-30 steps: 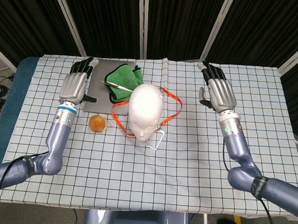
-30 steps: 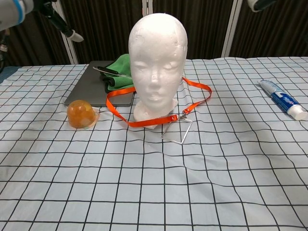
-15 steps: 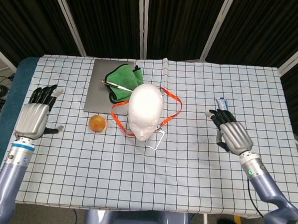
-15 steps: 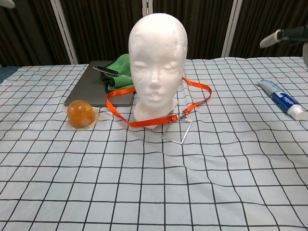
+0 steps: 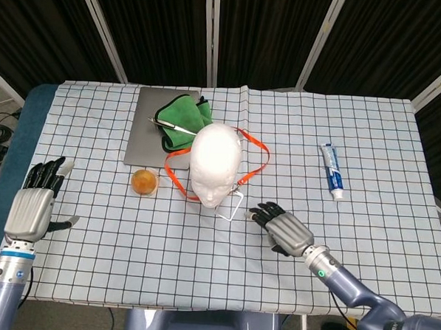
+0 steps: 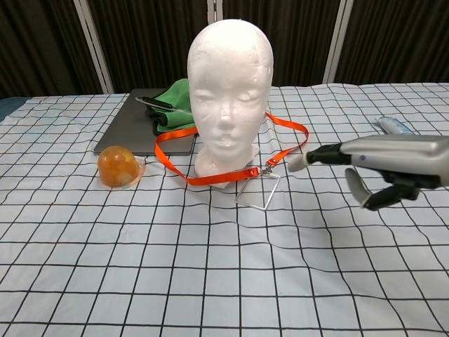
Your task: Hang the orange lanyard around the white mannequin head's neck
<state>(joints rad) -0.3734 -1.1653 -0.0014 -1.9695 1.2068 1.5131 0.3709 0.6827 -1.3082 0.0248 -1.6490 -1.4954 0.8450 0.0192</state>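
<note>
Left hand (image 5: 32,208): silver-grey back plate, black fingers, pale fingertips, blue-ringed white wrist band. Right hand (image 5: 282,229): same silver and black; green-lit wrist collar, blue-grey forearm.

mannequin head (image 5: 215,162) mid-table, upright | lanyard (image 5: 251,150) looped round its base, lying on the cloth | badge holder (image 6: 257,191) just before the base | laptop (image 5: 145,130) behind-left, cloth (image 5: 182,118) and pen (image 5: 171,125) on it | ball (image 5: 144,182) left | tube (image 5: 331,169) right | right hand (image 5: 282,229) front-right of head | left hand (image 5: 33,208) at far left edge
</note>
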